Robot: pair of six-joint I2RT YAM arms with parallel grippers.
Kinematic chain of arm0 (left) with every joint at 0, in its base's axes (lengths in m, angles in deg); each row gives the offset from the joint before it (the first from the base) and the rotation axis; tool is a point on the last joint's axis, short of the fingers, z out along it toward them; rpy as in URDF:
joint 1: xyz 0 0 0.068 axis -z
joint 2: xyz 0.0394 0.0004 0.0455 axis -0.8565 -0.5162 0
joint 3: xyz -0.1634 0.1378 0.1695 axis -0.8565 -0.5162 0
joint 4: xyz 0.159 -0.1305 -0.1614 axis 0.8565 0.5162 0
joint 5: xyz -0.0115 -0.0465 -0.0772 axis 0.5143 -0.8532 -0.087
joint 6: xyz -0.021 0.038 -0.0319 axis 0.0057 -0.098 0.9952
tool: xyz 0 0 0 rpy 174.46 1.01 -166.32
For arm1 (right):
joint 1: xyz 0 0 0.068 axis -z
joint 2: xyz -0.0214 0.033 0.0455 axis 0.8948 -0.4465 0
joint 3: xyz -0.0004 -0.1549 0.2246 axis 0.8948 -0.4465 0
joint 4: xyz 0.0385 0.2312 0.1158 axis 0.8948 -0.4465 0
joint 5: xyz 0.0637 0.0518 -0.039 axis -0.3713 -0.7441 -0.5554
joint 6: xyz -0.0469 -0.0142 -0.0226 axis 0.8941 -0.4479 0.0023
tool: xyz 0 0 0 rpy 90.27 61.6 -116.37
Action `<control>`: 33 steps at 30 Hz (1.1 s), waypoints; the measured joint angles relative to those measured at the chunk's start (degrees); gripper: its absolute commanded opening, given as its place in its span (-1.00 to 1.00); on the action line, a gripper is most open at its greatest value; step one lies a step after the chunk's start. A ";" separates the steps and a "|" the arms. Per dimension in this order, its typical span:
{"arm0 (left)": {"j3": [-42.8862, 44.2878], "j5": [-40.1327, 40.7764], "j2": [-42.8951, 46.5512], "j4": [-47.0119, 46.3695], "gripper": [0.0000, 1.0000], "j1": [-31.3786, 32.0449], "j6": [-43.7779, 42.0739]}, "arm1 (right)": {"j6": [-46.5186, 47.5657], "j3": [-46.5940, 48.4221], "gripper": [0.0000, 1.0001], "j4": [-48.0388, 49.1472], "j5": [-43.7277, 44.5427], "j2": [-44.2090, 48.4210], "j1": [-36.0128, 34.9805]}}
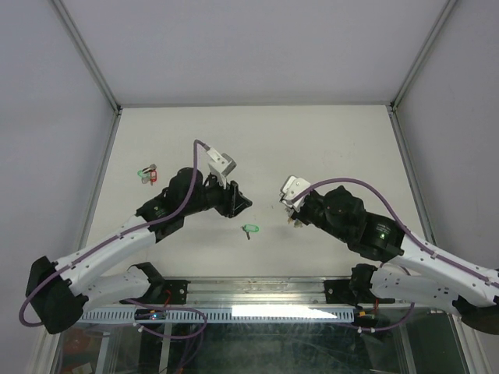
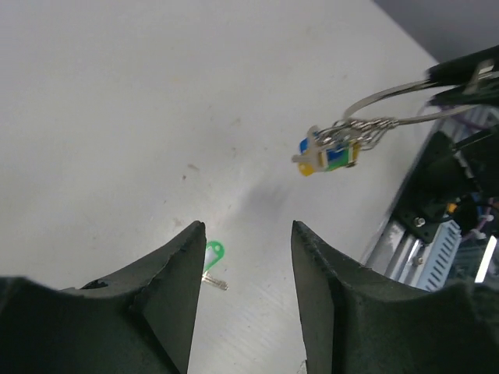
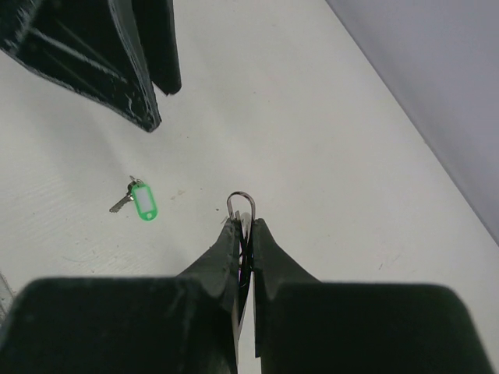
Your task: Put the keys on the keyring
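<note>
Partly done, by my judgement. Far left on the counter (image 1: 312, 140) lies a green-and-red tagged bunch (image 1: 146, 174). The left gripper (image 2: 248, 234) has its jaws apart and empty. The green key (image 1: 249, 230) lies loose on the counter, unthreaded. The right gripper (image 3: 245, 224) pinches the keyring (image 2: 386, 121), from which blue tags (image 2: 335, 156) and the yellow key (image 2: 309, 165) hang. No containers.

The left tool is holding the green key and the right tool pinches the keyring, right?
No. The left tool is open and empty; the green key lies on the table, as the left wrist view shows. The right tool does pinch the keyring.
</note>
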 measured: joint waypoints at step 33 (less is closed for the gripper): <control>-2.93 -10.36 4.94 -20.65 -0.24 2.40 18.36 | -0.90 -5.25 -1.00 11.98 -16.04 -2.84 2.43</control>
